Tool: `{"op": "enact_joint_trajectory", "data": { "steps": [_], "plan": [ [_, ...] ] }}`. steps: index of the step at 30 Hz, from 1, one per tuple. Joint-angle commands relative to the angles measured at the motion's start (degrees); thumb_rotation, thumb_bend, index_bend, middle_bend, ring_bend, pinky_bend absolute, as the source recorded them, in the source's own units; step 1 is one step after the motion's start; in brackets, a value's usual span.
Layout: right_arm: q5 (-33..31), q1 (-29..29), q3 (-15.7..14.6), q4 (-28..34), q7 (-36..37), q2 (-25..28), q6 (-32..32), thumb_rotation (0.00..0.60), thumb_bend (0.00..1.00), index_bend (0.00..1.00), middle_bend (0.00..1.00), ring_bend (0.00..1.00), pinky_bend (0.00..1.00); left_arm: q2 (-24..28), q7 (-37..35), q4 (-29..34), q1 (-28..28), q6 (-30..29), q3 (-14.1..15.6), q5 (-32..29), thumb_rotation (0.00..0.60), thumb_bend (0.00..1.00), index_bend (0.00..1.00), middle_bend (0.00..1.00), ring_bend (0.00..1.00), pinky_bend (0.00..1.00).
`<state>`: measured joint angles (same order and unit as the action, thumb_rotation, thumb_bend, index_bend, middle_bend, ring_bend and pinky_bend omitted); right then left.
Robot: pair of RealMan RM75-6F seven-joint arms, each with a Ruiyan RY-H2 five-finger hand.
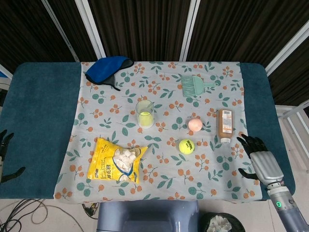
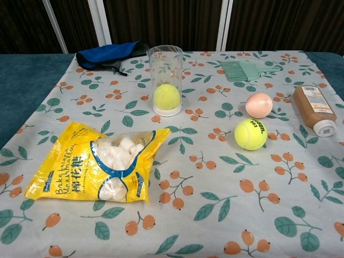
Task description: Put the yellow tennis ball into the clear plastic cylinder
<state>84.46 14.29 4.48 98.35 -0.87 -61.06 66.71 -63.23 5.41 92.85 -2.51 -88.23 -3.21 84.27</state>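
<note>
Fingers (image 1: 251,141) of the right hand (image 1: 261,162) are spread apart and hold nothing; it sits at the near right corner of the surface (image 1: 43,121), over the edge of the floral cloth (image 1: 159,188). Left hand (image 1: 5,154) shows only as dark fingertips at the far left edge of the head view, off the surface, and it is open. Near the right hand lies a brown bottle (image 1: 224,125) on its side. Just left of that sits a pink ball (image 1: 194,124), and nearer the front the yellow tennis ball (image 1: 186,146) rests loose on the cloth. Well apart to its left stands the clear plastic cylinder (image 1: 145,114), upright, with another yellow ball (image 2: 167,97) at its bottom. A yellow marshmallow bag (image 1: 116,160) lies front left. At the back are a green brush (image 1: 195,85) and a blue eye mask (image 1: 107,68).
</note>
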Motion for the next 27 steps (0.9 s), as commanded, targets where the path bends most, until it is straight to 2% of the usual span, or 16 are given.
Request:
{"op": "enact_joint_trajectory", "data": {
  "steps": [1,11,17,27],
  "plan": [
    [-3.29,5.84,2.11,2.12,0.2,0.69,-7.71,0.6,0.31,0.04,0.03,0.02,0.01,-0.05,0.14,-0.03,-0.06,0.2,-0.13,-0.36,0.6,0.01,0.09,0.0,0.0,0.0],
    [-11.67,14.66,4.08,0.36,-8.39,-5.96,-18.3,0.6,0.3,0.04,0.03,0.02,0.01,0.07,-0.4,-0.08,-0.18,0.73,-0.51,-1.31,0.6,0.01,0.09,0.0,0.0,0.0],
    [-16.0,17.73,4.07,-1.11,-12.11,-10.21,-20.97,0.6,0.3,0.04,0.03,0.03,0.01,0.11,-0.5,-0.14,-0.31,1.16,-0.71,-1.91,0.6,0.01,0.09,0.0,0.0,0.0],
    [-21.46,21.29,4.04,-5.49,-15.72,-17.4,-22.01,0.6,0.3,0.06,0.08,0.14,0.03,-0.08,-0.23,-0.4,-0.7,2.0,-1.04,-2.79,0.6,0.01,0.09,0.0,0.0,0.0]
  ]
}}
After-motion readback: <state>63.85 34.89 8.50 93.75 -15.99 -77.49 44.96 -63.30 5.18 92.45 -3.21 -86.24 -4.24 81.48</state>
